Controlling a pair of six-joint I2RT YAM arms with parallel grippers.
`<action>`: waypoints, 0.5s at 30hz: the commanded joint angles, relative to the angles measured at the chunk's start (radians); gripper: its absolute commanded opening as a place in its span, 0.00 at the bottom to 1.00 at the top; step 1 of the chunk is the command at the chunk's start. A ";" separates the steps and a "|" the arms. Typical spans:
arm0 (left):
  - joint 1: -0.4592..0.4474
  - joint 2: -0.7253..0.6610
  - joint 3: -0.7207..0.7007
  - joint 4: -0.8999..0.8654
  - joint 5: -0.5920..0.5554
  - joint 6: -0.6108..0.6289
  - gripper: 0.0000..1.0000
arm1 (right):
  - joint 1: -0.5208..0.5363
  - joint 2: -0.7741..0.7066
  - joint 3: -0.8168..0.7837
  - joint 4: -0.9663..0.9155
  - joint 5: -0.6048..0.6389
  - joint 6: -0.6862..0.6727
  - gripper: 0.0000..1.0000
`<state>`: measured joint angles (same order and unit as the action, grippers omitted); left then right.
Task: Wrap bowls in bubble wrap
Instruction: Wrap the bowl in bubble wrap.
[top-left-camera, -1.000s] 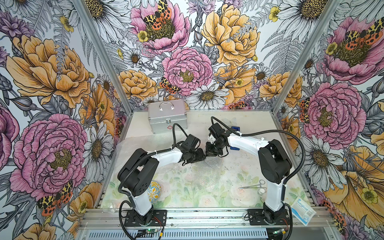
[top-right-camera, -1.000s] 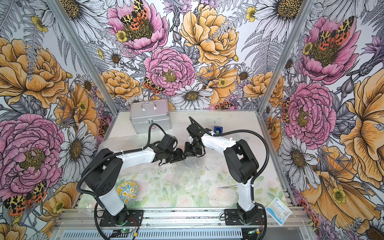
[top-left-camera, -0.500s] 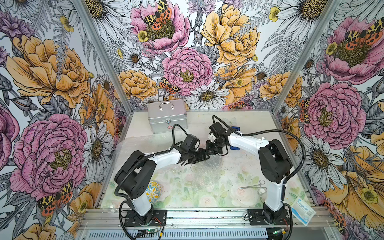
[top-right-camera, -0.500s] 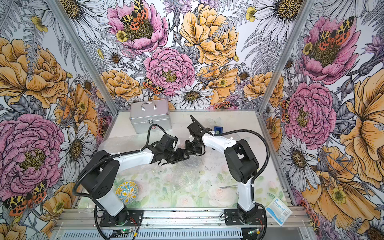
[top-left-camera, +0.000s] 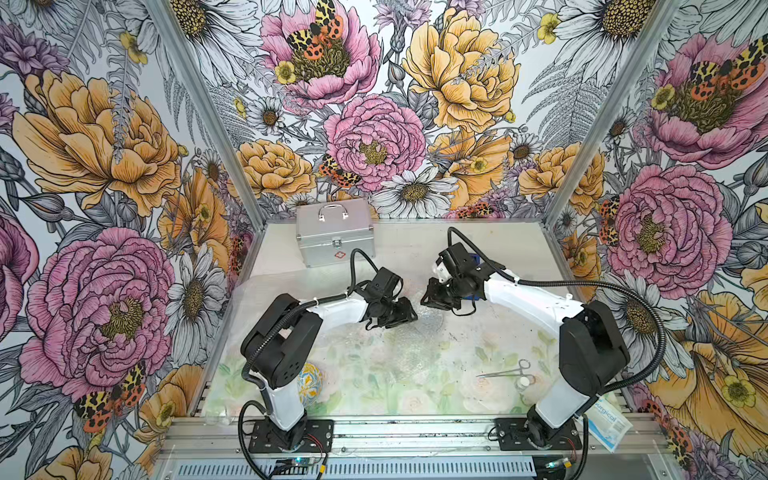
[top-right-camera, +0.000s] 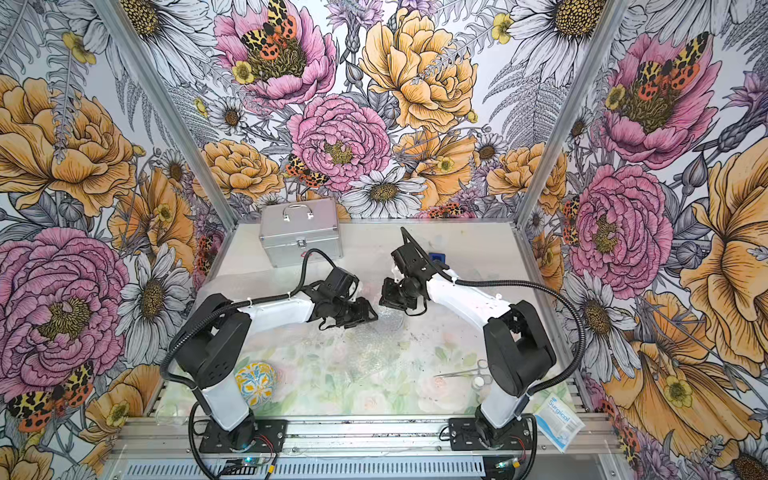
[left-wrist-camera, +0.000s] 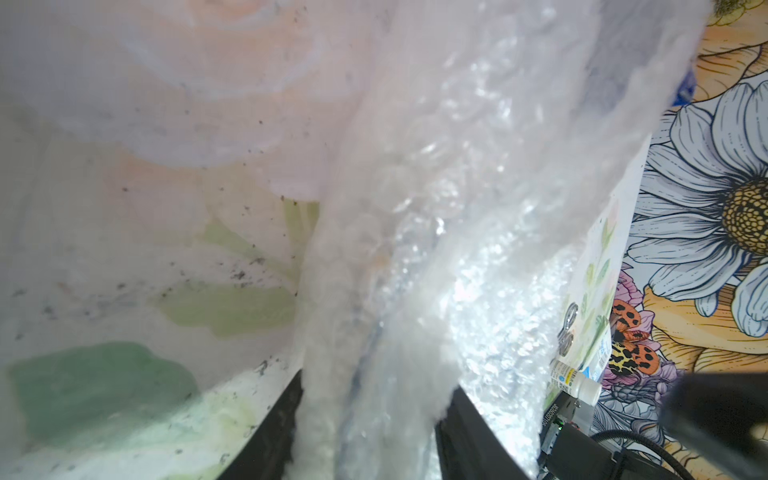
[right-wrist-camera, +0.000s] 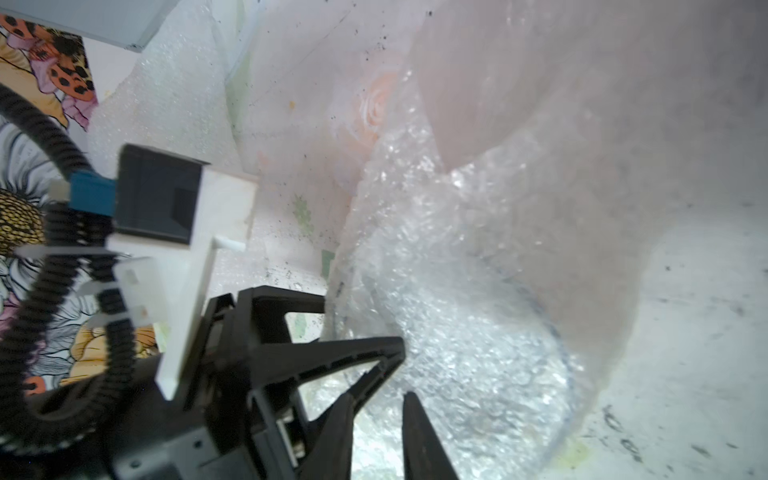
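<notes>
Left fingers (top-left-camera: 404, 314) were clamped on a bunched fold of the bubble wrap (top-left-camera: 415, 349) at mid-desk. In the left wrist view the fold ran up from between the left fingers (left-wrist-camera: 270, 440). Right fingers (top-left-camera: 432, 297) sat just beside them, tips down at the wrap mound. In the right wrist view the right fingers (right-wrist-camera: 419, 436) were parted by a narrow slit and gripped nothing. The wrap lay spread over the middle of the desk (top-left-camera: 519, 332). A curved rim line showed through the wrap by the right fingers; couldn't tell if it was a bowl. One patterned bowl (top-right-camera: 255, 382) sat unwrapped front left, beside the left arm's base, well apart from both sets of fingers. Silver case (top-left-camera: 334, 237) at the back, forceps (top-left-camera: 505, 372) front right.
</notes>
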<state>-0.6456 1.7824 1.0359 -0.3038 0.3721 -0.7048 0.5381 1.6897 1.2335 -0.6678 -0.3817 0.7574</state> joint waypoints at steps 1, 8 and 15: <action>0.015 0.001 0.027 -0.012 -0.021 0.017 0.52 | 0.013 0.062 -0.029 0.003 0.041 -0.014 0.13; 0.032 0.028 0.056 -0.014 -0.015 0.030 0.66 | 0.022 0.173 0.017 0.015 0.045 -0.038 0.05; 0.038 0.123 0.082 -0.017 0.028 0.046 0.51 | 0.023 0.162 0.018 0.018 0.047 -0.036 0.07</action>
<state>-0.6163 1.8858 1.1095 -0.3061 0.3813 -0.6792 0.5560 1.8725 1.2278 -0.6674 -0.3515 0.7349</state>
